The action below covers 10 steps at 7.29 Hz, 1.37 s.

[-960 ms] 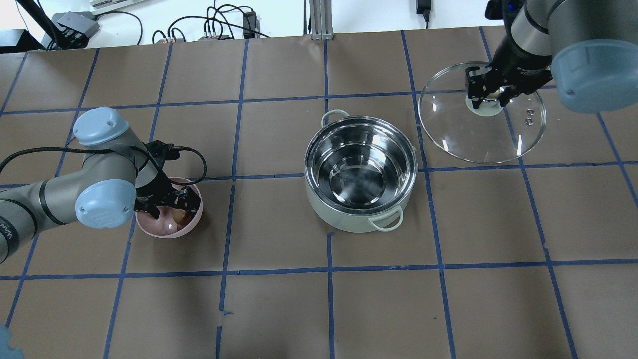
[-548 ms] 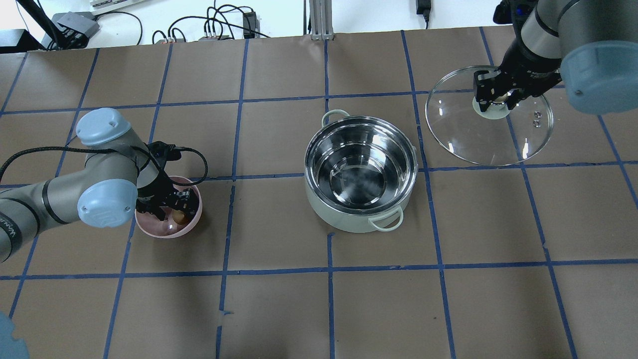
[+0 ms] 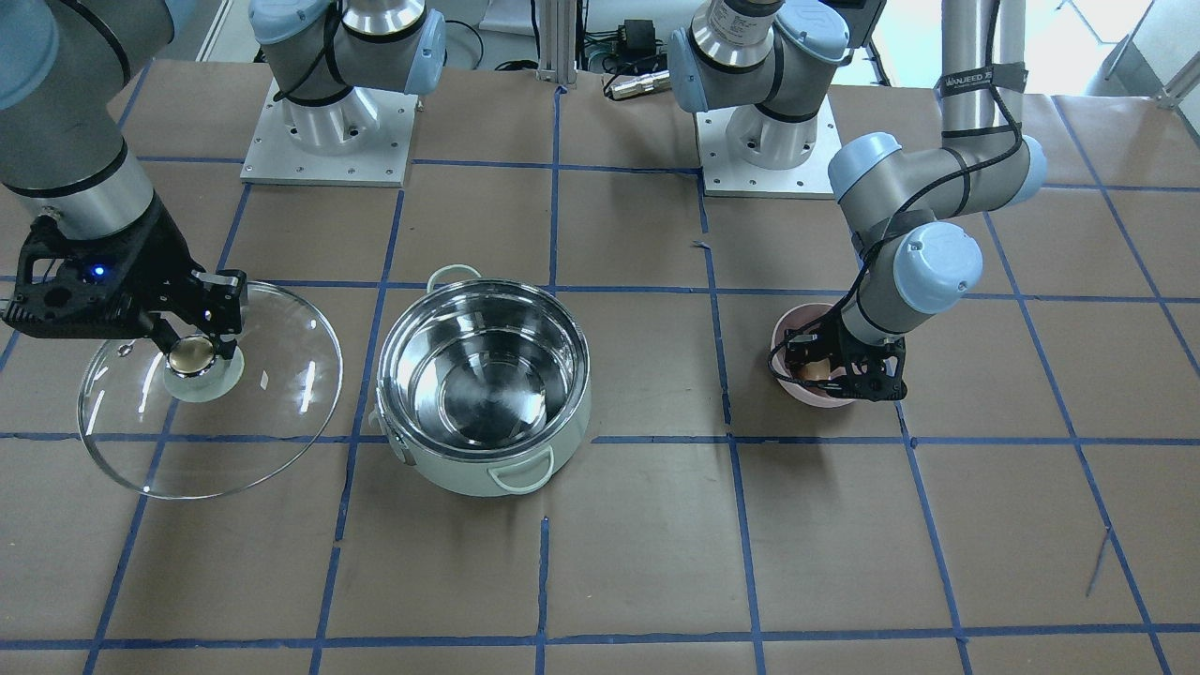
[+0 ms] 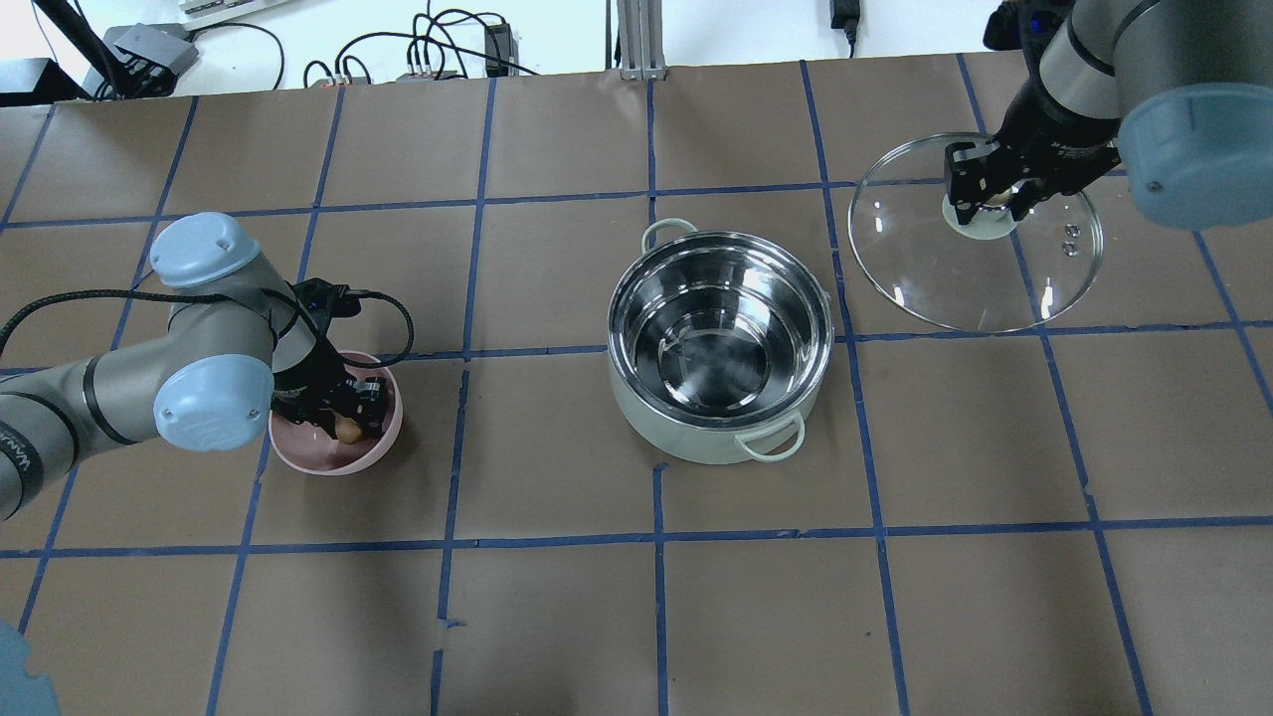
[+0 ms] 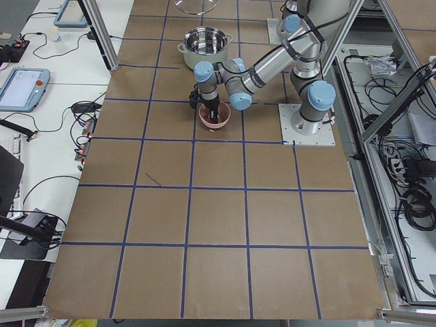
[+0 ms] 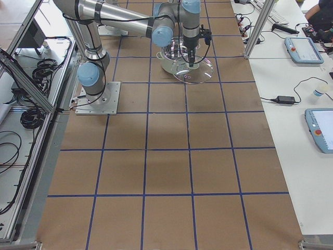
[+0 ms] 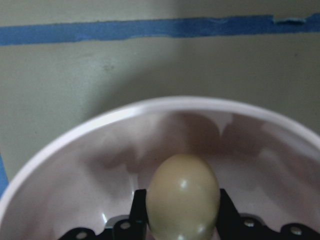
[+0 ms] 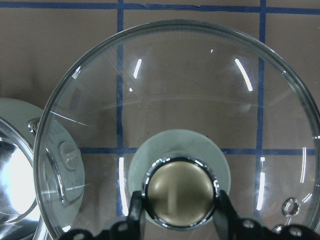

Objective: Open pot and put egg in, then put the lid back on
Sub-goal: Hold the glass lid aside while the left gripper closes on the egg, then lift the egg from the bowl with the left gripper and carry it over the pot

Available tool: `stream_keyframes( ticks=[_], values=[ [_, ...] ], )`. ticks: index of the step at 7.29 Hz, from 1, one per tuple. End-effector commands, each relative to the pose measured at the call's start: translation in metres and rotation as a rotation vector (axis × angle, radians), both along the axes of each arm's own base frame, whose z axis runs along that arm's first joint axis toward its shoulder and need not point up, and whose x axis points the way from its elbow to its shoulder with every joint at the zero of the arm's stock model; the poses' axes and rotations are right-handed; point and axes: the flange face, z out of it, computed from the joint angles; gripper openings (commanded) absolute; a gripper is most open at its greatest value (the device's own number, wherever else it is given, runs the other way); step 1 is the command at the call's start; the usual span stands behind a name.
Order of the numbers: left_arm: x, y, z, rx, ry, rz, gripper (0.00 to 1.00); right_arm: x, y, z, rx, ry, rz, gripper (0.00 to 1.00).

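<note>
The pale mint-green pot (image 4: 696,449) stands open mid-table, its steel inside empty, and also shows in the front view (image 3: 487,473). My right gripper (image 4: 988,195) is shut on the beige-gold knob (image 8: 179,192) of the clear glass lid (image 4: 955,273). It holds the lid above the table, to the right of the pot. My left gripper (image 4: 348,426) is down inside the pink bowl (image 4: 328,465). Its fingers (image 7: 137,220) are shut on either side of the tan egg (image 7: 182,197).
Brown paper with a blue tape grid covers the table (image 4: 646,617). The pink bowl sits about two grid squares left of the pot. Cables and boxes lie beyond the far edge (image 4: 428,50). The two arm bases (image 3: 328,122) stand at the robot's side.
My left gripper's fingers have closed in on the egg inside the bowl. My right gripper carried the lid a little further right, away from the pot, then stayed still.
</note>
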Motion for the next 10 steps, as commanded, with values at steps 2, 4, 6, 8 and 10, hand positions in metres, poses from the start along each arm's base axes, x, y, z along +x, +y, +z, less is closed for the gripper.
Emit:
stream_keyframes(
  ticks=[2, 4, 6, 8, 10],
  values=[
    [0.003, -0.01, 0.014, -0.035, -0.01, -0.005, 0.03, 0.0, 0.001, 0.0, -0.001, 0.0, 0.001, 0.26],
    [0.009, -0.04, 0.057, -0.122, -0.035, -0.013, 0.03, 0.0, 0.001, 0.0, 0.001, 0.0, 0.001, 0.26],
    [0.0, -0.061, 0.119, -0.127, -0.017, -0.022, 0.03, 0.001, 0.004, -0.007, 0.013, -0.002, 0.001, 0.26],
    [-0.029, -0.059, 0.167, -0.166, 0.047, -0.04, 0.03, 0.0, 0.005, -0.006, 0.011, -0.003, 0.001, 0.26],
    [-0.135, -0.048, 0.201, -0.243, 0.047, -0.118, 0.03, 0.0, 0.004, -0.006, 0.01, -0.003, 0.002, 0.26]
  ],
)
